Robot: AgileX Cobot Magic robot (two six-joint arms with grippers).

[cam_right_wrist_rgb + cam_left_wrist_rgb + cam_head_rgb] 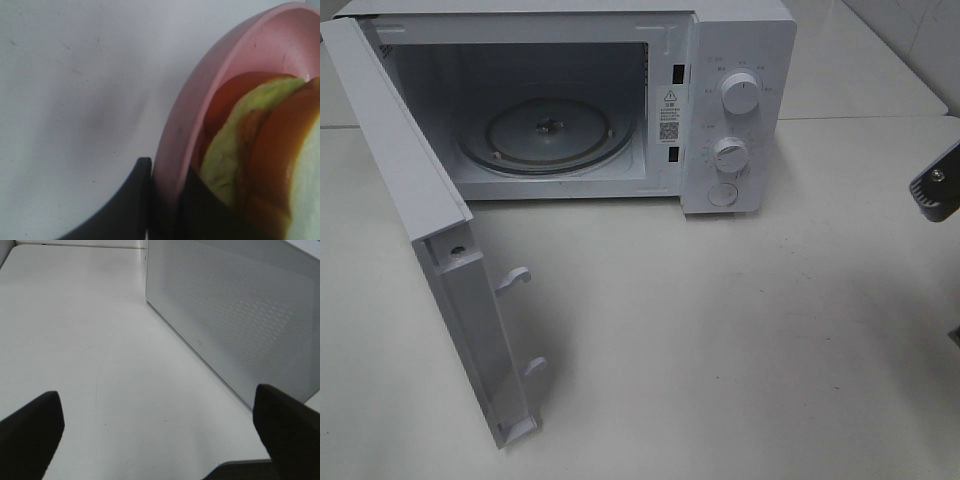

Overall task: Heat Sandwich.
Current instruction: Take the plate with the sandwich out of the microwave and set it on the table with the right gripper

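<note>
Pinching pink plate (pixel 172 150) rim in right gripper (pixel 165 200), sandwich (pixel 250 165) aboard; microwave (pixel 545 140) cavity lies toward ten o'clock, door swung wide. Left gripper (pixel 160 440) spread wide, holding nothing.

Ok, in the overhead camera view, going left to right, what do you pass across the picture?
Open microwave door → glass turntable inside the oven cavity → control panel with its two knobs → bare table → part of the right arm at the picture's right edge.
</note>
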